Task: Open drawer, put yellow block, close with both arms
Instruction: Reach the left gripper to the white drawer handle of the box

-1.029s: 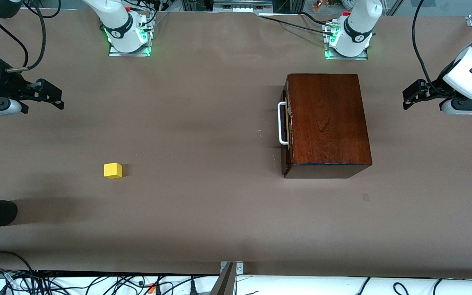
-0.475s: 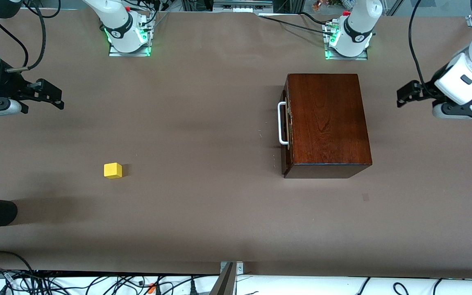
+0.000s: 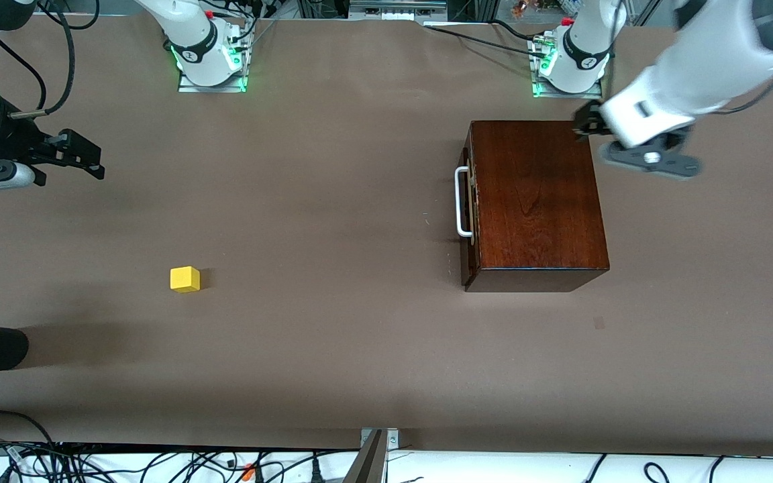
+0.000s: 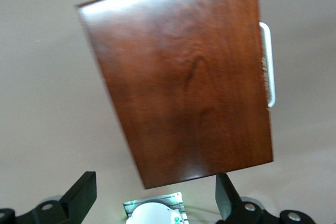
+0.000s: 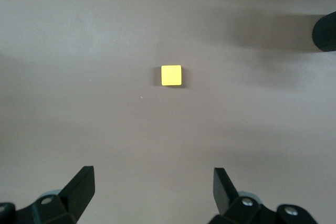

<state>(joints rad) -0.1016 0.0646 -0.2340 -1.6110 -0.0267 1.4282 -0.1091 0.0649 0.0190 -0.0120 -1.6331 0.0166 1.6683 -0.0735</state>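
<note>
**Drawer shut, block out on the table, left arm over the box**

While the drawer (image 3: 468,204) sat pushed fully into its glossy dark mahogany box (image 3: 535,201), only its reddish-brown front and the white U-shaped handle (image 3: 460,202) showed, so nothing of its inside could be seen. The box stood toward the left arm's end of the table (image 3: 333,349), with the handle facing the right arm's end. From the left wrist view the lid's wood grain and a bright sheen along one edge were plain, with the handle (image 4: 268,64) poking out at one side; the drawer front itself was hardly visible there, while the front view caught it as a thin strip.

The yellow block (image 3: 184,279), a small plain-faced bright cube, rested on the bare brown table toward the right arm's end, well apart from the box and nearer the front camera than the box's handle. The right wrist view looked straight down on its top face (image 5: 171,75), square and unmarked, which the front view gave only at an angle.

The left gripper (image 3: 586,127) hung over the box's corner nearest the left arm's base, its fingers (image 4: 81,195) spread wide and holding nothing. The right gripper (image 3: 81,155) waited above the table edge at the right arm's end, its fingers (image 5: 80,187) likewise wide apart and empty.
</note>
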